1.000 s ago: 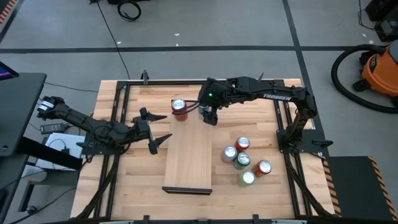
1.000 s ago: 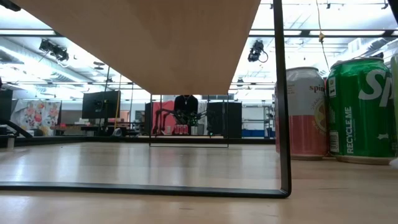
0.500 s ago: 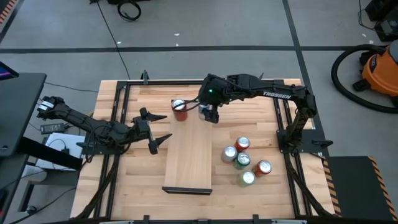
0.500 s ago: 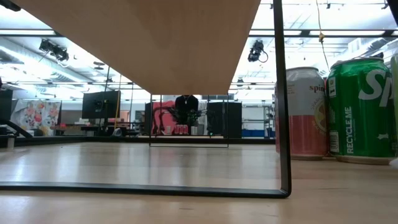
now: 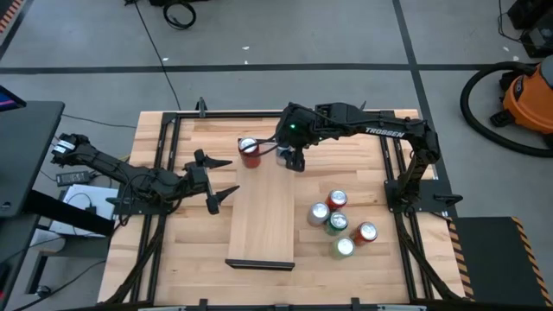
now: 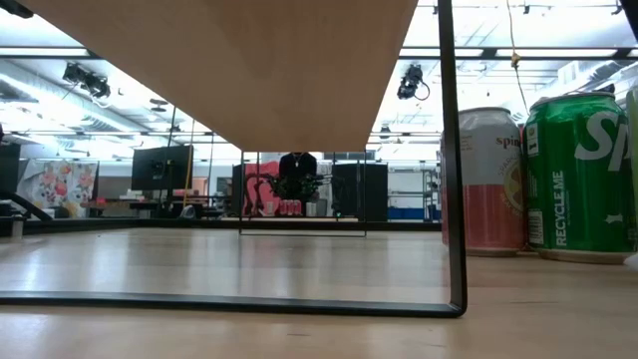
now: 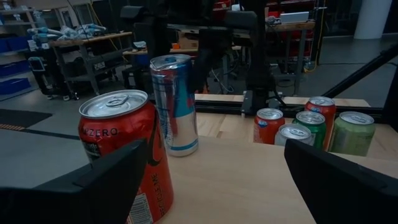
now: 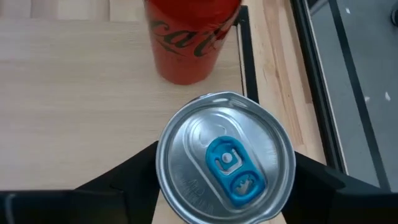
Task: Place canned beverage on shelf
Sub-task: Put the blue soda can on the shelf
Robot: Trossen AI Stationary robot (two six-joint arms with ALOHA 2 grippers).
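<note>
Even, bright overhead light is washing the high view, and the arms are casting only faint, soft shadows on the plank tabletop (image 5: 363, 173). In the low view, ceiling strip lights (image 6: 249, 52) are glowing along the upper frame while the shelf (image 6: 239, 60) underside is sitting in warm shade. The left wrist view is looking dimmer, with glare streaking the silver can (image 7: 175, 102) and the red can (image 7: 127, 155) blurring near the lens.
</note>
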